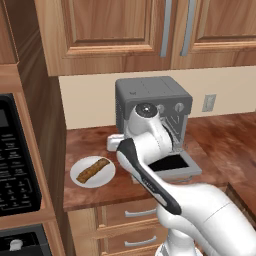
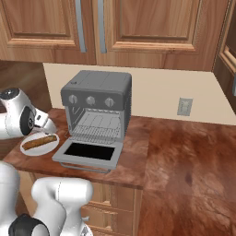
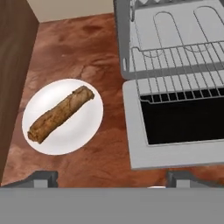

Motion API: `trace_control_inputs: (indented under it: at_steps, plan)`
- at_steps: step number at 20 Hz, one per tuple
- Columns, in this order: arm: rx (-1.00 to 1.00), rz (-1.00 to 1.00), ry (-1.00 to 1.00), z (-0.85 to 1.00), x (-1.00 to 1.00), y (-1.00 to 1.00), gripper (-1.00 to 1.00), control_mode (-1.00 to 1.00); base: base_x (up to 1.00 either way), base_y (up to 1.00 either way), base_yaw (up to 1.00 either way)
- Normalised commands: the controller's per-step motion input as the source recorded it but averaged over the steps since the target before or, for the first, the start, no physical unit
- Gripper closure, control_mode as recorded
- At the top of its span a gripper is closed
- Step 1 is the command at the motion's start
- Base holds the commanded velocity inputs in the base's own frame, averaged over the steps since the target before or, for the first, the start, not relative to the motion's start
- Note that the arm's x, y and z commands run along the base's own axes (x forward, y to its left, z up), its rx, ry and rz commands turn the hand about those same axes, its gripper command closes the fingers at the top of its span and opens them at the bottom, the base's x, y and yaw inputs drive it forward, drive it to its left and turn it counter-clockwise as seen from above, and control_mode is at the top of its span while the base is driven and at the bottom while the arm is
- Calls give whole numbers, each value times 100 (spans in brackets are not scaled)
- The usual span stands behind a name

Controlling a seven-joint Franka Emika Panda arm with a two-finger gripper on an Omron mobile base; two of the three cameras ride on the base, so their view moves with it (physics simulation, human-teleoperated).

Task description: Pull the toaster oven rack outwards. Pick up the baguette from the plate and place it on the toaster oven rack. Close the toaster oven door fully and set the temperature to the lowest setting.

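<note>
Gripper (image 3: 107,177) hangs with jaws spread wide and empty above the counter (image 3: 87,48). Left of it, the baguette (image 3: 60,114) lies on the plate (image 3: 85,131); right, the toaster oven rack (image 3: 183,72) juts over the lowered toaster oven door (image 3: 135,131).

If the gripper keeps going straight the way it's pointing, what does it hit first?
Probably the bare counter, in the gap between the plate and the lowered oven door. The open gripper points down there; depth is unclear.
</note>
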Motion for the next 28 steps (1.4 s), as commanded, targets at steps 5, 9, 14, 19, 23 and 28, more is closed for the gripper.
trace_control_inputs:
  at_steps: [5,9,14,19,23,28]
  plan:
    - [20,-7,8,-30,0,29,-100,-100,0,0,0]
    - [21,-10,7,-45,0,51,-100,-100,0,0,0]
    - [5,-10,11,-33,11,70,-100,-100,0,0,0]
    - [-1,-9,15,-11,32,65,-100,-100,0,0,0]
    - [0,-7,16,-4,45,39,-100,-100,0,0,0]
    - [-1,-3,13,-27,36,18,-100,-100,0,0,0]
